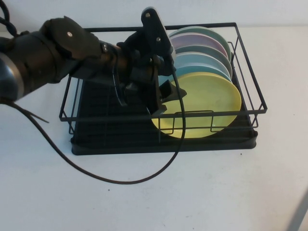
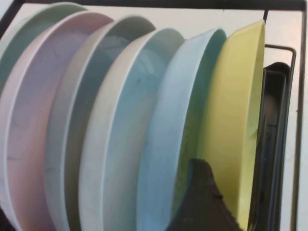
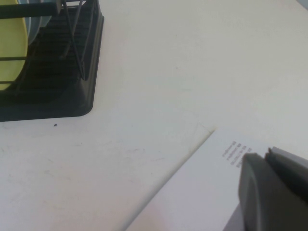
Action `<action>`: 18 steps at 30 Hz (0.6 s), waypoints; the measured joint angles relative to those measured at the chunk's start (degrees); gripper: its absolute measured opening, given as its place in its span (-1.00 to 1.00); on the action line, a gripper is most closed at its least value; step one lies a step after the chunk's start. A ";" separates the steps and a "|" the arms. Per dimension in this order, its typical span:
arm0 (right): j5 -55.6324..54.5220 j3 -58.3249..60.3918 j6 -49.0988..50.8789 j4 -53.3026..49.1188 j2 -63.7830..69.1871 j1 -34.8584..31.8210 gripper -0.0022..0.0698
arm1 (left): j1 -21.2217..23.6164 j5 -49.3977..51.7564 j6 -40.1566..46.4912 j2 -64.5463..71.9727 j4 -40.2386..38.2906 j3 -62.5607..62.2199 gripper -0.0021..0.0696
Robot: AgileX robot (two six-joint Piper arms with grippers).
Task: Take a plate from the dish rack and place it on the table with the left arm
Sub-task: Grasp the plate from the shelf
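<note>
A: Plate (image 1: 207, 103) first — where did it sit?

B: Yellow plate stood on edge in the dish rack (image 1: 163, 139), at the near end of the row of plates, in the rack's right half. It leaned back against the light blue plate (image 1: 202, 65) behind it. Its lower rim sat behind the rack's near wire rail, close to the rack's front right corner.

A: And the left gripper (image 1: 161, 98)?

B: It hung over the middle of the rack, at the plate's left rim. Its fingers stood apart, holding nothing. In the left wrist view one dark fingertip (image 2: 204, 202) sat in the gap between the yellow plate and the light blue one, so the rim lay between the fingers without being clamped.

A: What lay farther back?

B: More plates on edge, running toward the rack's far right corner: another bluish one, a grey one, then a pink plate (image 1: 197, 42), then a pale green one at the far end.

A: The table (image 1: 144, 202)?

B: White; the left arm's black cable (image 1: 120, 180) looped across it in front of the rack.

A: The right gripper (image 3: 272, 192)?

B: Low over the table's right side, well apart from the rack, above a white printed sheet (image 3: 202, 192). I could not tell how its fingers stood.
</note>
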 joint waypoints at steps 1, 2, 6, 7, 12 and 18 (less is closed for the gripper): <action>0.00 0.00 0.00 0.00 0.00 0.00 -1.00 | 0.00 -0.15 0.73 0.49 -0.42 0.00 0.22; 0.00 0.00 0.00 0.00 0.00 0.00 -1.00 | 0.00 -0.33 1.64 0.91 -1.00 0.00 0.22; 0.00 0.00 0.00 0.00 0.00 0.00 -1.00 | 0.00 -2.36 5.16 2.23 -3.18 -0.09 0.22; 0.00 0.00 0.00 0.00 0.00 0.00 -1.00 | 0.00 -2.65 5.77 2.49 -3.75 -0.09 0.22; 0.00 0.00 0.00 0.00 0.00 0.00 -1.00 | 0.00 -3.26 8.33 4.12 -6.18 -0.09 0.22; 0.00 0.00 0.00 0.00 0.00 0.00 -1.00 | -0.21 -4.22 10.29 5.86 -9.03 -0.09 0.20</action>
